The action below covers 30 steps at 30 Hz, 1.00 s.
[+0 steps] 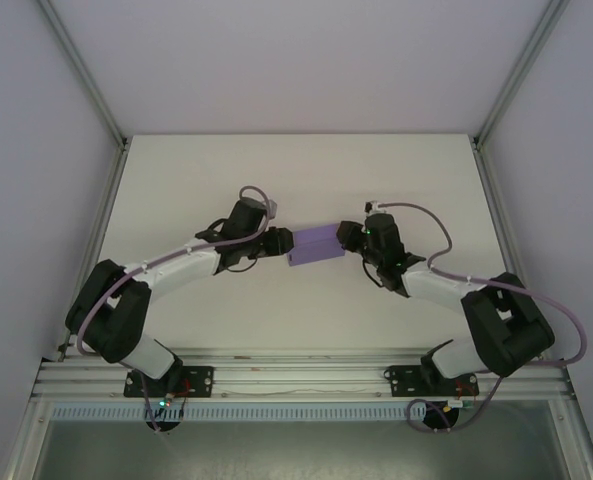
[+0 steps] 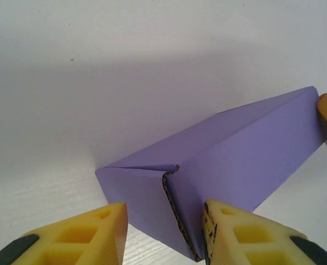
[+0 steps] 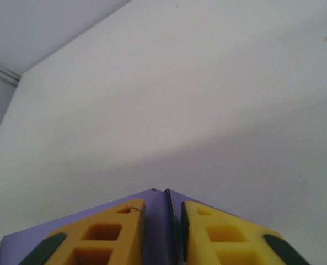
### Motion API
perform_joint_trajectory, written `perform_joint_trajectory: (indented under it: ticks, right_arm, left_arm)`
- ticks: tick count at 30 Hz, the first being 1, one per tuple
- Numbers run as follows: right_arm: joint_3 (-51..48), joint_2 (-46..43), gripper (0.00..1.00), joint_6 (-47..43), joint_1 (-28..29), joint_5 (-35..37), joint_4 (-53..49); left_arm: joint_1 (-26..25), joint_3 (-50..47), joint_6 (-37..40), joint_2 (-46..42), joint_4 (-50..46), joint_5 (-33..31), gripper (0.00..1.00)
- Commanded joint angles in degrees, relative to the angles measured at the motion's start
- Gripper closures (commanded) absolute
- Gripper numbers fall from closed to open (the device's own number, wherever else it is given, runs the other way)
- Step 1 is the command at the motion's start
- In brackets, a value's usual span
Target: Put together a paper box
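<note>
Pinching the paper box [image 1: 314, 243] with my right gripper [image 3: 163, 204], I hold my left gripper [image 2: 164, 204] spread around its half-hidden other end.

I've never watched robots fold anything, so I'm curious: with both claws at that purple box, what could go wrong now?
1. The end flap facing the left gripper looks not fully tucked, its seam gaping; a squeeze there might buckle it.
2. The right gripper pinches just a thin edge of the paper box, so the box might twist or slip if either arm pulls.
</note>
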Motion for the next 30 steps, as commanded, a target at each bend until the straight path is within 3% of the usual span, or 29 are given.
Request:
perform_joint_trajectory:
  ticks: [1, 6, 9, 16, 18, 22, 25, 28, 29, 30]
  right_arm:
    - [-6.40, 6.30, 0.83, -1.10, -1.23, -4.79, -7.61]
    - [-10.06, 7.53, 0.88, -1.26, -1.97, -8.05, 1.89]
    - [-10.56, 5.58, 0.88, -2.32, -1.90, -9.38, 1.52]
    - [-6.80, -1.28, 0.85, -2.95, -1.94, -8.48, -5.47]
    - [-4.04, -3.13, 0.82, -3.32, -1.93, -8.92, -7.95]
    - [2.63, -5.66, 0.70, -5.46, -1.95, -8.59, -14.00]
    - [8.51, -6.15, 0.57, -7.04, -1.90, -5.57, -19.88]
    - [12.80, -6.40, 0.44, -10.94, -1.97, -5.08, -23.61]
    - [13.93, -6.49, 0.40, -12.52, -1.96, -5.10, -24.47]
    - [15.17, -6.50, 0.32, -15.21, -1.94, -6.08, -25.42]
  left_arm:
    - [0.43, -5.81, -0.75, 3.30, -4.44, -0.80, 0.64]
    - [0.42, -8.07, -0.74, 3.79, -1.06, -0.18, 0.86]
    - [0.44, -7.77, -0.23, 3.67, -0.04, 0.62, 0.95]
    - [0.37, -2.84, 1.73, 2.12, 0.59, 2.99, 0.95]
    - [0.36, -0.33, 3.34, 2.12, -1.52, 2.68, 0.89]
    - [0.40, 4.13, 5.70, 0.66, -4.81, 0.05, 0.55]
    - [0.42, 8.14, 8.25, -0.63, -8.39, -3.93, 0.42]
    - [0.42, 10.32, 9.79, -3.31, -9.61, -9.18, 0.18]
    - [0.49, 10.83, 10.22, -4.19, -10.20, -11.07, 0.03]
    - [0.60, 11.47, 10.68, -5.00, -11.07, -13.22, 0.00]
